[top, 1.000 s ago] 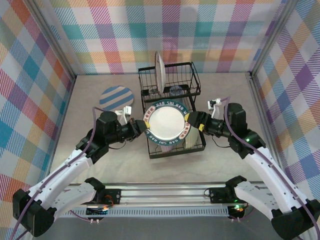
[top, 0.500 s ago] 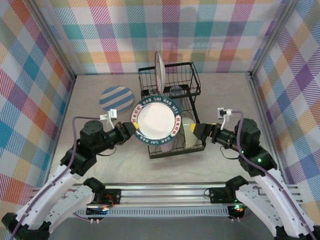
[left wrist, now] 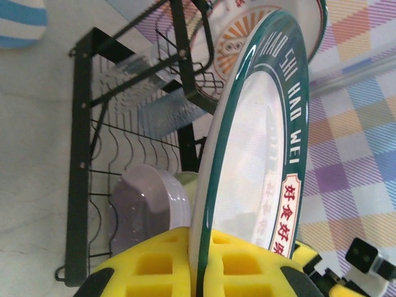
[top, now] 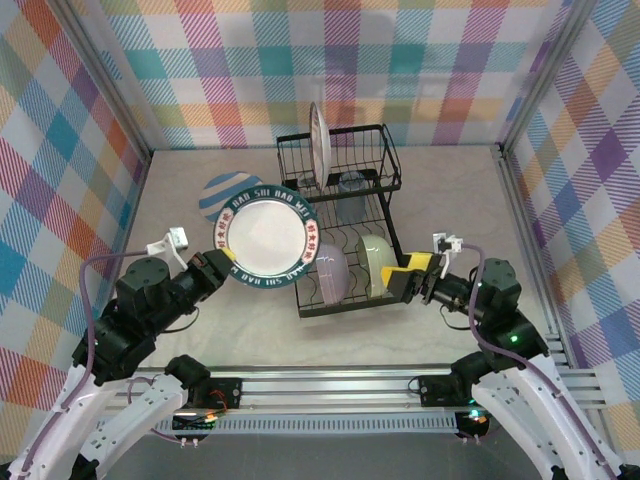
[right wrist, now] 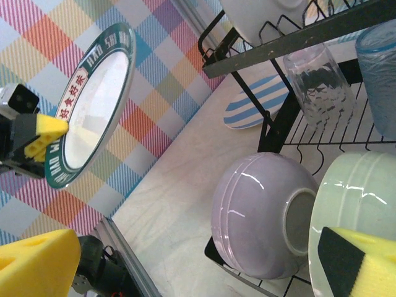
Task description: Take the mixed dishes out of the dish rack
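Left gripper jaws pinched on rim of green-rimmed plate, raised left of rack. Right gripper jaws wide, empty, just beside green bowl in rack; lavender bowl alongside.

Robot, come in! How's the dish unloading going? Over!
Left tool shut on round white green-rimmed plate, held up left of black wire dish rack. Right tool open beside pale green bowl. Lavender bowl, glass tumblers in rack; nothing blocking.

left hand: clamped on green-rimmed plate, held up | lavender bowl: seated in dish rack behind
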`<state>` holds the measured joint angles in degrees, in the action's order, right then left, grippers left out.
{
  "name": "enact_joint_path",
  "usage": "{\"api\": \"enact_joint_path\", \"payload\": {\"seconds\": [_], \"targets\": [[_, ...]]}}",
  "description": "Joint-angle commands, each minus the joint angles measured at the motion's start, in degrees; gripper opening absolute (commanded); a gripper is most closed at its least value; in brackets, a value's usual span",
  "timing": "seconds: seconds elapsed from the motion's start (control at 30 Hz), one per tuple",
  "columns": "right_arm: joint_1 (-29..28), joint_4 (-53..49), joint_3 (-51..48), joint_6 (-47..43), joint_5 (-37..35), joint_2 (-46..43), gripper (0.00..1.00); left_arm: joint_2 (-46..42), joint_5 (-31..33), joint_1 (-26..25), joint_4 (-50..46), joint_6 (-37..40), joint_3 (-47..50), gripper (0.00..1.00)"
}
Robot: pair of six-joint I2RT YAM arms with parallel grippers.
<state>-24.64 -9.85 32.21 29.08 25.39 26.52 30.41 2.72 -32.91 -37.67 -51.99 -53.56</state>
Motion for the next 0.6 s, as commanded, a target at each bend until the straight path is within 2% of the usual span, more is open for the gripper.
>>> {"api": "enact_joint_path", "payload": {"seconds": [0.0, 0.23, 0.43, 0.57], "targets": [[0.47, 5.53, -1.83, -3.21, 2.61, -1.59, 0.99, 1.31, 4.25, 0.27, 0.00, 0.57, -2.79, 0.00], [0.52, 7.74, -5.33, -3.77, 3.69, -3.29, 0.99, 5.36, 6.25, 3.76, 1.00, -0.10, -5.76, 0.00], [0.52, 10.55, -7.89, -2.99, 4.31, -4.28, 0.99, 8.37, 4.91, 9.69, 2.17, -1.61, -7.68, 0.00], [0.43, 12.16, -9.58, -2.34, 4.72, -5.54, 0.99, 10.91, 0.20, 16.27, 3.99, -1.89, -9.30, 0.00]]}}
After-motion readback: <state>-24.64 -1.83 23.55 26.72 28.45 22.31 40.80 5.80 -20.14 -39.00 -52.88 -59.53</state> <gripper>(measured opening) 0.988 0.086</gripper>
